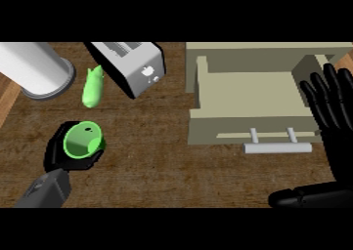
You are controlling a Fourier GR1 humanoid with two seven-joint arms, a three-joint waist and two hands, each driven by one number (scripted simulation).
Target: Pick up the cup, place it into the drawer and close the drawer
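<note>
Left hand (72, 157), fingers curled round green cup (83, 140) standing mouth-up; open drawer (245, 95) toward three o'clock; right hand (336, 110) resting beside drawer, fingers straight, apart.

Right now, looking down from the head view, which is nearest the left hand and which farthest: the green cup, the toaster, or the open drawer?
1. Green cup: in the left hand.
2. Toaster: beyond it, toward the counter's back.
3. Drawer: far to the right.

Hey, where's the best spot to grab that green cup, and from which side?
Best taken round its side wall, from the left, where the left robot hand already curls. The green round cup looks roughly upright with its open mouth facing up, so wrapping the wall probably suits it better than pinching the rim.
</note>
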